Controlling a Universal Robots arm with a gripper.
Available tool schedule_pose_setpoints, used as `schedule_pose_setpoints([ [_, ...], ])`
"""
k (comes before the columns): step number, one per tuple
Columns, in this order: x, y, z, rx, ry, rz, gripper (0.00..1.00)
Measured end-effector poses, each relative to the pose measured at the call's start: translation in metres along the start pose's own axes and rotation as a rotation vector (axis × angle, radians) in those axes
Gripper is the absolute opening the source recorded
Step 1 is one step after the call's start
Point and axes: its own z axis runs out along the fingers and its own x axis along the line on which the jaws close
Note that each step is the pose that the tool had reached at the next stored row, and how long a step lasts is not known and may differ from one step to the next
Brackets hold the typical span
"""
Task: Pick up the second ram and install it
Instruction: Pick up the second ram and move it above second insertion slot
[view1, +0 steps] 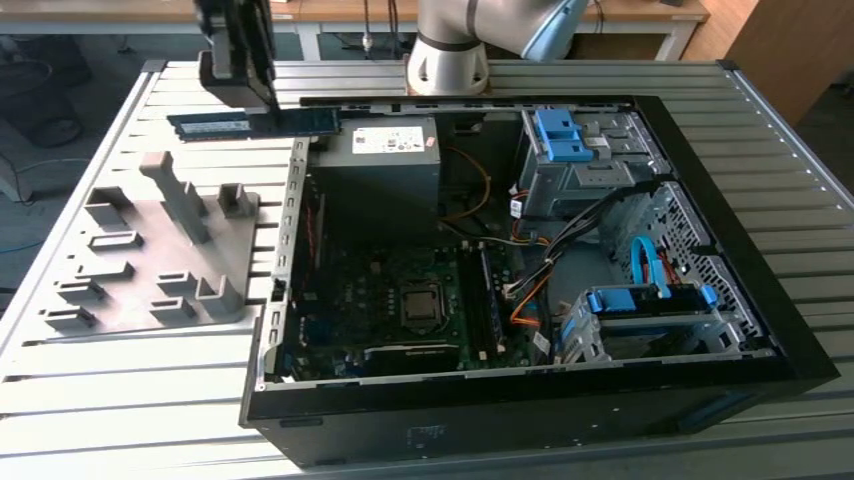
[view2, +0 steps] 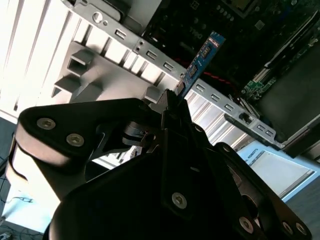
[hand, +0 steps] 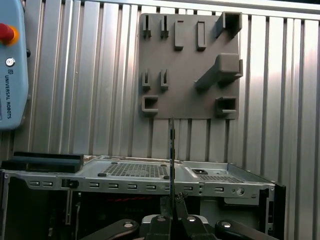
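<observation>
The second ram (view1: 254, 124), a thin blue circuit-board stick with dark chips, hangs level above the slatted table, just outside the far corner of the open computer case (view1: 287, 300) on the exterior view's left. My gripper (view1: 271, 113) comes down from above and is shut on it. In the second wrist view the blue stick (view2: 202, 57) juts out from the shut gripper (view2: 175, 101) toward the case wall. The first wrist view has the stick edge-on (hand: 171, 150), held in the gripper (hand: 172, 205) above the case's rear panel.
The grey slotted holder block (view1: 160, 250) lies on the table at the exterior view's left of the case. Inside the case are the motherboard (view1: 400, 310), a power supply (view1: 387, 150) and blue drive bays (view1: 641, 300). The arm's base (view1: 447, 50) stands behind the case.
</observation>
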Motion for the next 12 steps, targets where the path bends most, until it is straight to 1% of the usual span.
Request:
schedule_pose_setpoints([
  [12,0.0016,-0.035,-0.001,-0.001,0.0001,0.0,0.14],
])
